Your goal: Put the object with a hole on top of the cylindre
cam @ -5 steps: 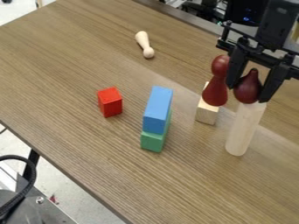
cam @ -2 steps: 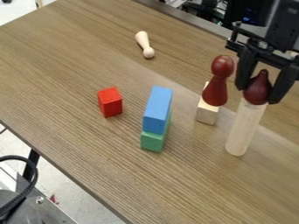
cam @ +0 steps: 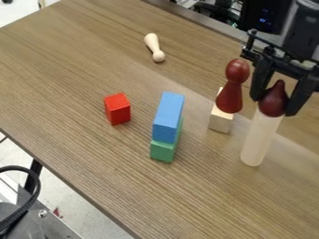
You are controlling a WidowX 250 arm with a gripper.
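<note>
At the right, the black gripper (cam: 273, 105) points down and is shut on a dark red, teardrop-shaped piece (cam: 273, 99) with its pointed end up. Directly below it in view stands a tall, pale wooden cylinder (cam: 259, 140), upright on the table. The red piece's underside overlaps the cylinder's top edge; I cannot tell whether they touch. No hole is visible on the piece, as its underside is hidden.
Close left of the gripper, a dark red pawn-shaped piece (cam: 230, 95) stands on a pale wooden block (cam: 220, 121). A blue block (cam: 168, 116) rests on a green one (cam: 163, 151). Further left are a red block (cam: 117, 109) and a pale wooden pin (cam: 153, 47).
The gripper and the teardrop piece have moved right, then slightly down over the cylinder's top. The cylinder and the other objects have kept their places.
</note>
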